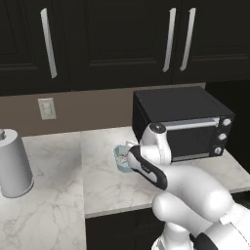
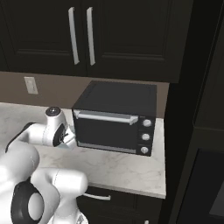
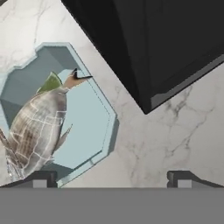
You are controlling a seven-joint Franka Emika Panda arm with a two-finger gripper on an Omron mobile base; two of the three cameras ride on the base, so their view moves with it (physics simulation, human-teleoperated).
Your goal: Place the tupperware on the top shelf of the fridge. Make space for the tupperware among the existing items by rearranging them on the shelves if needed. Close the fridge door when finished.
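Note:
The tupperware [image 3: 83, 122] is a pale-blue translucent tub with green and greyish food inside. It sits on the marble counter [image 3: 175, 131], close beside the black toaster oven [image 3: 166, 43]. In the left base view the tupperware [image 1: 120, 156] peeks out from under my white hand, just left of the oven. My gripper [image 3: 111, 180] hangs above the counter, open and holding nothing. One fingertip [image 3: 41, 179] stands over the tub's near edge. The other fingertip [image 3: 181, 179] is over bare marble by the oven's corner.
The toaster oven [image 1: 183, 122] fills the counter's right end. A tall grey canister [image 1: 13, 163] stands at the far left, with a wall outlet [image 1: 47, 108] behind it. Dark upper cabinets [image 1: 122, 39] hang overhead. A tall dark unit [image 2: 201, 131] rises right of the counter.

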